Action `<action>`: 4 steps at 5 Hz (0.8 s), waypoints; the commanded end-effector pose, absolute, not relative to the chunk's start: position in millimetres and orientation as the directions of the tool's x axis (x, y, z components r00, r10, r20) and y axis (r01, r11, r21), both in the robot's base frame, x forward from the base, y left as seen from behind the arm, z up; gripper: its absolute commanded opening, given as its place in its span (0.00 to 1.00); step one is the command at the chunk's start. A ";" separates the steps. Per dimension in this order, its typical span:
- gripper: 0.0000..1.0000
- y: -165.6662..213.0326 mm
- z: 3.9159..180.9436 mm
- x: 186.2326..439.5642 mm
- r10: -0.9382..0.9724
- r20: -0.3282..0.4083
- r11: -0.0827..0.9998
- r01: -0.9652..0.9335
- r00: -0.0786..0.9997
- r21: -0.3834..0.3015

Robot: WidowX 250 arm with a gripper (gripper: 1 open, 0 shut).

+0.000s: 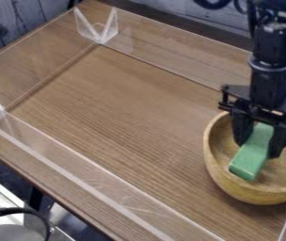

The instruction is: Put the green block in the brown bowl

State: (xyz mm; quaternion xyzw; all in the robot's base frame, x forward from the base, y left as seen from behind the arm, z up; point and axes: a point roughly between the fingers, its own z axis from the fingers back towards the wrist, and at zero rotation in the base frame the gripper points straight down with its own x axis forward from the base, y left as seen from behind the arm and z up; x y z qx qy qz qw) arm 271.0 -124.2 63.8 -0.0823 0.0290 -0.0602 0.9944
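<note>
Holding: pincer [258, 130] clamped on green block [250, 158] | Block position: tilted, over the interior of brown bowl [255, 174], right side of frame; contact with bowl unclear | Bowl: on wooden surface [102, 113], lower right | Clear triangular object [97, 24]: upper left
</note>
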 end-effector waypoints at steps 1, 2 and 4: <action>0.00 -131.2 73.4 281.9 -0.138 0.010 0.976 0.138 0.990 -0.169; 0.00 -132.1 68.9 281.7 -0.143 0.002 0.976 0.141 0.990 -0.164; 0.00 -132.5 65.0 280.9 -0.147 -0.007 0.976 0.144 0.989 -0.161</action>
